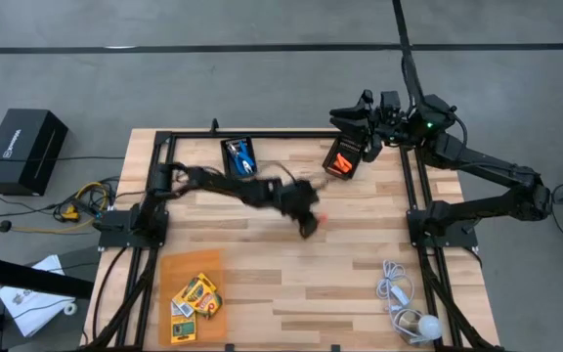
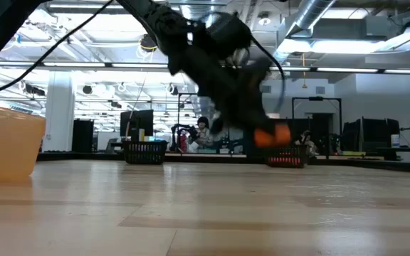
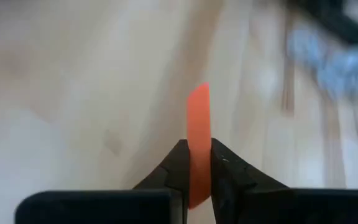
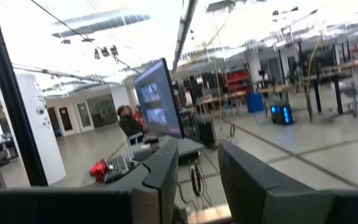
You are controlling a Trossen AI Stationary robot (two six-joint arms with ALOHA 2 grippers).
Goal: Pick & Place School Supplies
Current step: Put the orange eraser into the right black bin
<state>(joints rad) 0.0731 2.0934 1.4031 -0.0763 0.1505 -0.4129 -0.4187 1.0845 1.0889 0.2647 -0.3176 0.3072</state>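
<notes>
In the left wrist view, my left gripper [image 3: 197, 154] is shut on a small stubby orange piece [image 3: 198, 112]. It hovers over the middle of the table [image 1: 360, 284], where the high view also shows the gripper [image 1: 311, 223] and the piece [image 1: 322, 217]. A blue-handled tool [image 1: 240, 156] lies in a black mesh bin at the far edge. More orange pieces [image 1: 341, 158] lie in a second mesh bin. Yellow-and-green crayon boxes [image 1: 195, 298] sit on an orange tray at the near left. My right gripper [image 1: 345, 119] waits open and raised by the far right bin, also seen in its wrist view [image 4: 197, 168]. My left gripper pinches the orange piece's lower part [image 3: 197, 163] between its two fingers, one on each flat side. The piece's far end sticks out beyond the fingertips [image 3: 180, 152]. The gripper slants down from the table's left. In the low view the piece [image 2: 271, 135] hangs clear of the tabletop.
A white cord with a round bulb [image 1: 407, 305] lies at the near right corner. A black frame rail [image 1: 418, 196] runs along the table's sides. The orange tray [image 2: 6, 146] stands at the low view's left. Bare wood lies between tray and cord.
</notes>
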